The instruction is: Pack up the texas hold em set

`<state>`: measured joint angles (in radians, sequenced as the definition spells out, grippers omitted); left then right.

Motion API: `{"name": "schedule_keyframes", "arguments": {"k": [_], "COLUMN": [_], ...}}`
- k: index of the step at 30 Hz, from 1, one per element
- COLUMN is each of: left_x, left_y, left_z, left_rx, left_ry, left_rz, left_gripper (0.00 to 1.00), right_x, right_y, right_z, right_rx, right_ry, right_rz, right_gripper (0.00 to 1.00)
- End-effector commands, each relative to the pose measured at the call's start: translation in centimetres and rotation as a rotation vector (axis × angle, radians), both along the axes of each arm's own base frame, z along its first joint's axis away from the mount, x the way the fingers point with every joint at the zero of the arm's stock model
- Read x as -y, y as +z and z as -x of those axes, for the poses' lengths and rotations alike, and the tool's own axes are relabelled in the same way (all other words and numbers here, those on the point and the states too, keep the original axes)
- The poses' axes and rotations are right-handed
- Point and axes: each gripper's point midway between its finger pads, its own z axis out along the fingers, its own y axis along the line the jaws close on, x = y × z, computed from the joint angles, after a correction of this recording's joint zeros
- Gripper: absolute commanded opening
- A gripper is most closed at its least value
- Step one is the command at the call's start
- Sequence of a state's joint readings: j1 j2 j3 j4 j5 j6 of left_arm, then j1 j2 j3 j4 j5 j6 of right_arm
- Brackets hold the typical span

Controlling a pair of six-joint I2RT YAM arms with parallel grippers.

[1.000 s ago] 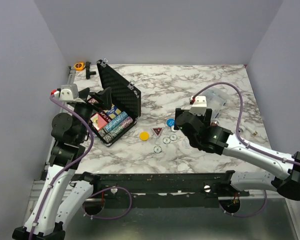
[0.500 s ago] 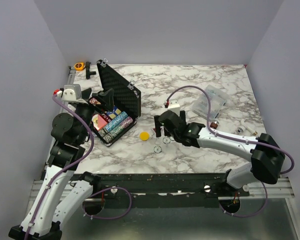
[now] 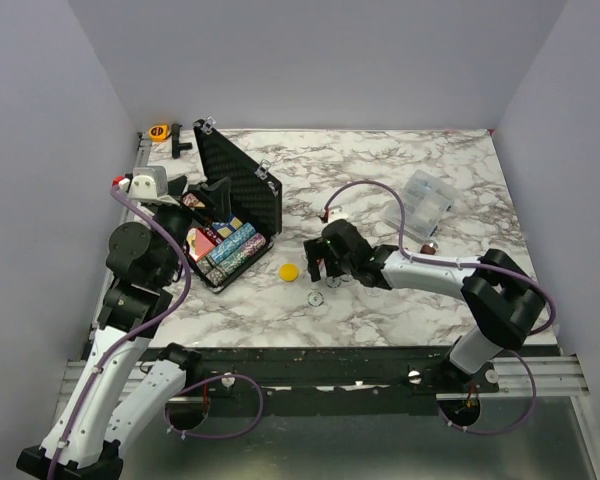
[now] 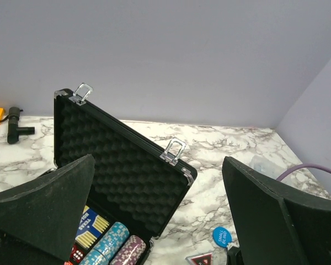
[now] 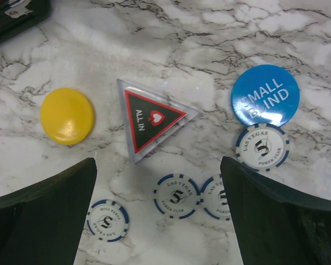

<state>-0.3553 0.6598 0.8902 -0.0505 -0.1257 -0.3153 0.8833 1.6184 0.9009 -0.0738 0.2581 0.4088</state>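
Observation:
The black case (image 3: 242, 190) stands open at the left, lid up, with rows of coloured chips (image 3: 232, 250) and card decks inside. My left gripper (image 3: 208, 196) hovers open over the case; the left wrist view shows the foam lid (image 4: 121, 176), the chips (image 4: 111, 245) and a deck (image 4: 91, 225). My right gripper (image 3: 326, 263) is open and empty, low over the loose pieces. Between its fingers lie a yellow disc (image 5: 67, 116), an "All In" triangle (image 5: 153, 118), a blue "Small Blind" disc (image 5: 265, 95) and several white chips (image 5: 176, 196).
A clear plastic box (image 3: 427, 199) lies at the back right. An orange tape roll (image 3: 160, 131) and a black T-shaped part (image 3: 179, 140) sit at the back left corner. One white chip (image 3: 315, 297) lies nearer the front edge.
My right arm has swung left from the table's right middle to over the loose discs and chips. The left arm has barely moved.

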Motion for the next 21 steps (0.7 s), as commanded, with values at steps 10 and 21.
{"name": "schedule_keyframes", "arguments": {"k": [10, 21], "left_x": [0.6, 1.0], "left_y": [0.2, -0.5], "left_z": [-0.3, -0.9], "left_rx": [-0.014, -0.037], "left_ry": [-0.024, -0.033], "left_rz": [-0.006, -0.018], "left_gripper": [0.99, 0.98], "right_x": [-1.9, -0.5], "right_y": [-2.8, -4.3], "right_z": [-2.3, -3.6], "right_rx": [0.008, 0.040], "right_ry": [0.146, 0.113], "right_rz": [-0.012, 0.106], "right_gripper": [0.85, 0.84]}}
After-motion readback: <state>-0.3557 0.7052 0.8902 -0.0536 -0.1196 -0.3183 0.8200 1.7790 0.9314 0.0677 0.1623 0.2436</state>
